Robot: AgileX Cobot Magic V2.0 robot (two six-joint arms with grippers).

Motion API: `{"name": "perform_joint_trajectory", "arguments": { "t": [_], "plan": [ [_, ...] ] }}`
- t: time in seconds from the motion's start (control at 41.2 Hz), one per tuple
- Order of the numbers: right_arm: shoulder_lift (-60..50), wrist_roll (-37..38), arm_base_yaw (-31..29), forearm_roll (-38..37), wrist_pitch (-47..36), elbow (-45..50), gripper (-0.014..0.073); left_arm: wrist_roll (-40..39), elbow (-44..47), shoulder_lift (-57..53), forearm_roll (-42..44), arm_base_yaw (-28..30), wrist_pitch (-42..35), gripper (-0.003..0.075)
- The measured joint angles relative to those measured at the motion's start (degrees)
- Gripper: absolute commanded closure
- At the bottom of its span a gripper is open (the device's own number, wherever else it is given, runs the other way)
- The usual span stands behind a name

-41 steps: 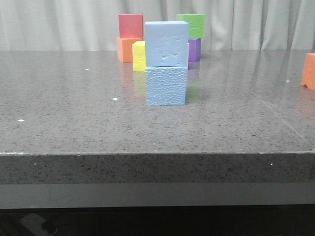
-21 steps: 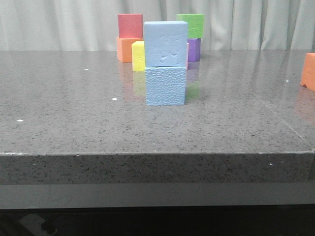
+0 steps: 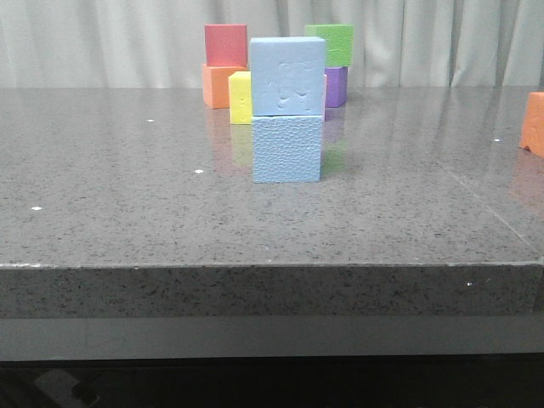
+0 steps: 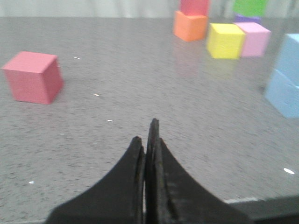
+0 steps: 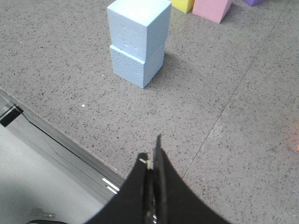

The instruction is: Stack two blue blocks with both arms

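Note:
Two pale blue foam blocks stand stacked mid-table: the upper blue block (image 3: 287,76) rests on the lower blue block (image 3: 286,149), slightly offset. The stack also shows in the right wrist view, upper block (image 5: 138,25) on lower block (image 5: 136,65), and at the edge of the left wrist view (image 4: 286,79). My left gripper (image 4: 148,135) is shut and empty, low over the table, well away from the stack. My right gripper (image 5: 153,154) is shut and empty near the table's front edge, apart from the stack. Neither gripper shows in the front view.
Behind the stack stand a red cube (image 3: 225,44) on an orange cube (image 3: 216,86), a yellow cube (image 3: 240,97), a green cube (image 3: 331,43) on a purple cube (image 3: 336,86), and a pink cube (image 4: 253,38). An orange cube (image 3: 534,123) sits far right; a red cube (image 4: 33,77) lies left.

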Motion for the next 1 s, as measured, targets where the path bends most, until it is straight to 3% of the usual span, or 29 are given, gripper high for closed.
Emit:
{"name": "perform_joint_trajectory", "arguments": {
  "t": [0.146,0.413,0.995],
  "plan": [
    [0.00,0.00,0.00,0.00,0.00,0.00,0.0713,0.00,8.71,-4.37,-0.57,4.79,-8.25,0.0741],
    [0.00,0.00,0.00,0.00,0.00,0.00,0.0713,0.00,23.15,-10.08,-1.26,5.90,-26.81,0.0741],
    [0.00,0.00,0.00,0.00,-0.04,0.00,0.0713,0.00,23.52,-10.25,-0.41,8.71,-30.11,0.0741]
  ]
}}
